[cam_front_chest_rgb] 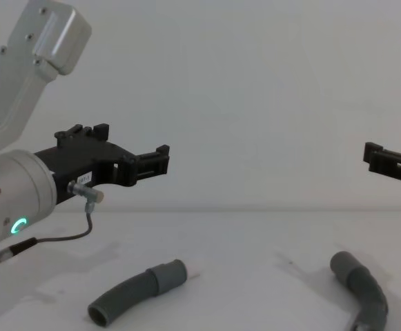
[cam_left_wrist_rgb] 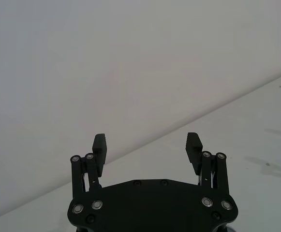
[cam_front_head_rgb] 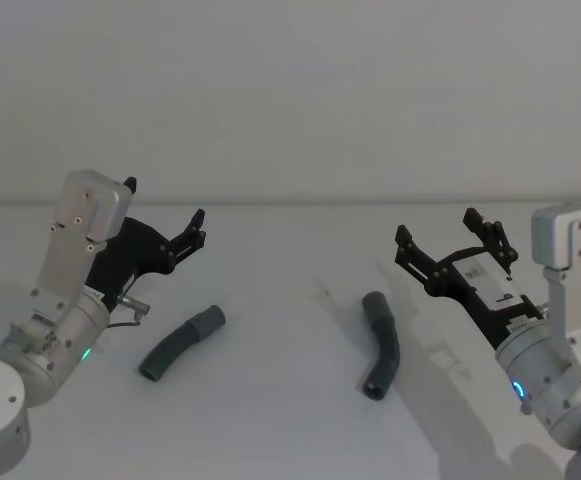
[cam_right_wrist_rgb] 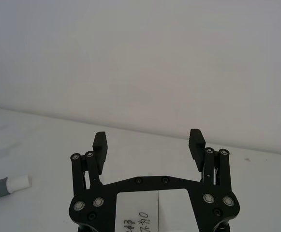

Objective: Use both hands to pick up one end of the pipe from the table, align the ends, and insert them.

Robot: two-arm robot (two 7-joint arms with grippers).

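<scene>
Head view puts the pipe in two separate pieces on the table. The left hose piece lies on a slant with its smooth cuff at the farther, inner end. The right hose piece is well apart from it, bent in the middle, with its cuff at the far end. With both cuffs roughly toward the middle, the ribbed outer lengths are free, which looks like the sensible place for each arm to take hold so the ends can meet. Each piece is a hollow tube. The chest view shows the dark mouth at the near end of the left one, and I can make out nothing inside it. The left gripper hangs above the table, beyond and outside its hose, fingers spread wide and touching nothing. The right gripper mirrors it on the other side, raised just beyond its hose, also spread wide and empty. Judging by this, neither pickup has begun; each arm seems poised to come down on its own piece.
</scene>
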